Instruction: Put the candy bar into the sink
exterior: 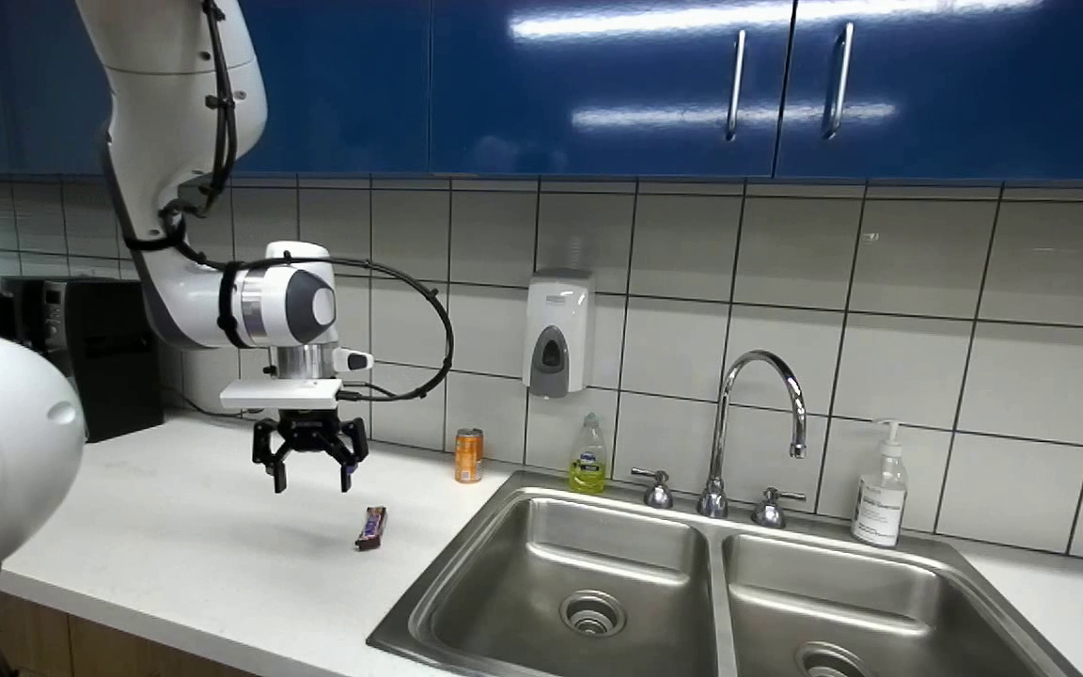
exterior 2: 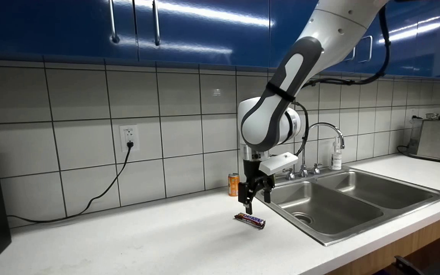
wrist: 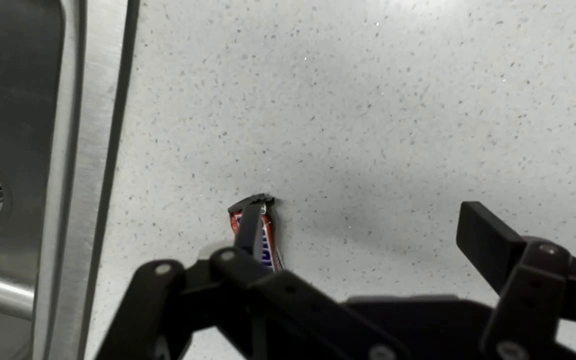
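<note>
Robotiq gripper [wrist: 360, 225] hovering, jaws gaping, gripping nothing; candy bar [exterior: 371, 528] lying on countertop [exterior: 222, 536] near double-basin sink [exterior: 450, 564]; step: likely pre-grasp; next: probably needing sinkward shift, lowering

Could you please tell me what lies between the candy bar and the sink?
Only a strip of white countertop lies between the candy bar and the sink, as both exterior views show.
</note>
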Controlling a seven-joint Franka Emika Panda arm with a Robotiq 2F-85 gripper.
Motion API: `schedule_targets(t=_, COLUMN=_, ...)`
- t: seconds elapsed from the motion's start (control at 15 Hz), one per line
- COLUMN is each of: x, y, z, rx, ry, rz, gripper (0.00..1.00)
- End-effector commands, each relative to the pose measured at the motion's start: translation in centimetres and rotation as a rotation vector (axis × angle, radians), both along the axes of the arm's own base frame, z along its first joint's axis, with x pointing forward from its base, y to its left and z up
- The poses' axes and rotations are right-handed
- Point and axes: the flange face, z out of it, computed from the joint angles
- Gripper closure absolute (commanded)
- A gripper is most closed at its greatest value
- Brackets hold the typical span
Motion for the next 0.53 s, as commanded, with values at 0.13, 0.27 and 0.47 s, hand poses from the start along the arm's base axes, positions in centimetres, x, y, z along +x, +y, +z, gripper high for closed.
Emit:
schedule_targets(t=0.13, x=5.3, y=-0.8, z=-3.1, rx=-0.007, ry=0.012, rz=-0.021, gripper=0.0)
schedule_targets(t=0.27, x=6.6, y=-1.1, z=-4.0, rx=-0.011, ry=0.015, rz=-0.033, gripper=0.0)
schedule_targets(t=0.47, x=6.1, y=-1.2, z=-4.3, rx=0.0, ry=0.019, rz=-0.052, gripper=0.0)
